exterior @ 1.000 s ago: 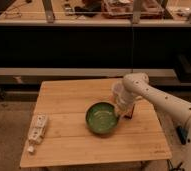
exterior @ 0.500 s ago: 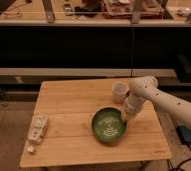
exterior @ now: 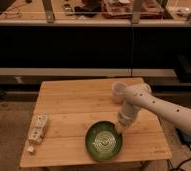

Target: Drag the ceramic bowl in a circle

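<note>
The ceramic bowl [exterior: 105,141] is wide, shallow and green with pale rings inside. It sits on the wooden table [exterior: 69,110] near the front edge, right of centre. My gripper [exterior: 121,128] reaches down from the white arm [exterior: 161,107] on the right and rests at the bowl's upper right rim. A small whitish cup [exterior: 118,92] stands behind the arm near the table's back right.
A small white carton [exterior: 37,128] lies at the table's left front, with a tiny white piece [exterior: 31,149] beside it. A dark shelf unit [exterior: 89,45] runs behind the table. The table's front edge is just below the bowl.
The bowl has slid toward the front edge of the table, and the gripper has moved down with it at its right rim. The cup and carton have stayed put.
</note>
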`<state>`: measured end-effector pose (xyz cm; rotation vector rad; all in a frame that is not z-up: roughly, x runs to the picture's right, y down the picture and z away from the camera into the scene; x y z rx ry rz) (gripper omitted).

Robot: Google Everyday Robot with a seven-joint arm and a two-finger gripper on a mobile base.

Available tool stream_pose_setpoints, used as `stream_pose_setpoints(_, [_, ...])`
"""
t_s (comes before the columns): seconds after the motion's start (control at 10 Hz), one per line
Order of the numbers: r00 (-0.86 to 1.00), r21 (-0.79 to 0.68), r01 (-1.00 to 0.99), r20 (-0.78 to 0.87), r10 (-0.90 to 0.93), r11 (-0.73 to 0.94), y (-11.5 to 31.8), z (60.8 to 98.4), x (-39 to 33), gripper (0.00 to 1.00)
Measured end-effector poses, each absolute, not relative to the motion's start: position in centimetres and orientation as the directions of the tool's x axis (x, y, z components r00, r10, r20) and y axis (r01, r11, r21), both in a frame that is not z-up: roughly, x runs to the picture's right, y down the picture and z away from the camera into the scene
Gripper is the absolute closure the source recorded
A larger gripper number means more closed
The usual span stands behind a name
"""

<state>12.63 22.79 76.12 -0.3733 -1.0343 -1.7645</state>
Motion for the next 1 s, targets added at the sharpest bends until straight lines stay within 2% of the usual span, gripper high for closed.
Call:
stream_pose_setpoints(0.4, [-0.534, 0.565, 0.812, 0.615, -0.580, -0.149, 23.8, 75.2, 6.3, 1.00])
stream_pose_setpoints(1.0, [-0.561, 0.626, 0.772, 0.583, -0.588, -0.115, 22.7, 76.5, -4.3, 1.00])
